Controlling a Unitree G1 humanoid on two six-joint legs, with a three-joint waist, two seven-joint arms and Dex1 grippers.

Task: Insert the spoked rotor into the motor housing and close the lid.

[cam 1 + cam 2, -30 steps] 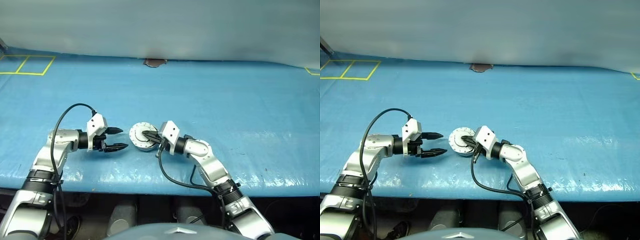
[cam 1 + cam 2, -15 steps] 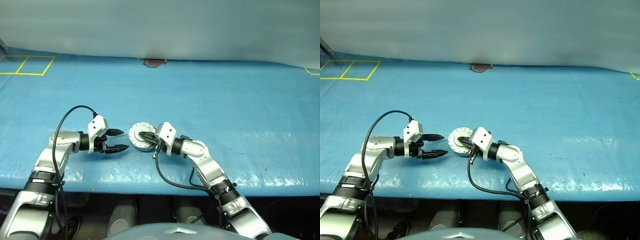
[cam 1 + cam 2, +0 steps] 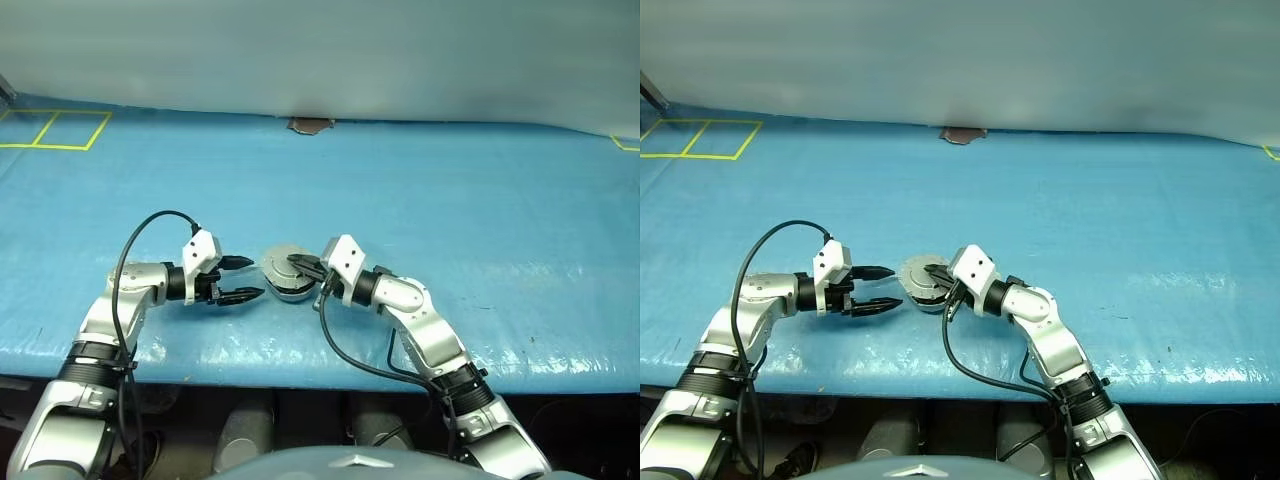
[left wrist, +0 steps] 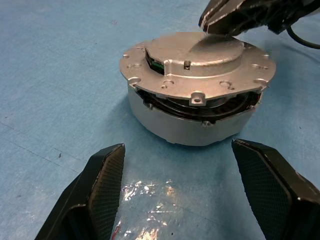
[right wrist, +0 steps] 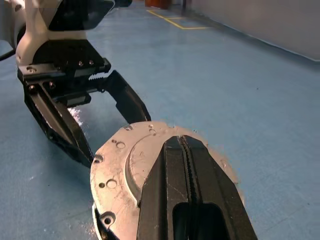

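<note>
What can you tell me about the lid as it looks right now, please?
The lid is a round, pale grey metal disc with a raised centre and a flange dotted with small holes. It lies almost flat over the motor housing, a narrow gap showing dark windings beneath. The shut right end effector lies over its top; the open left end effector sits beside it, apart.
</note>
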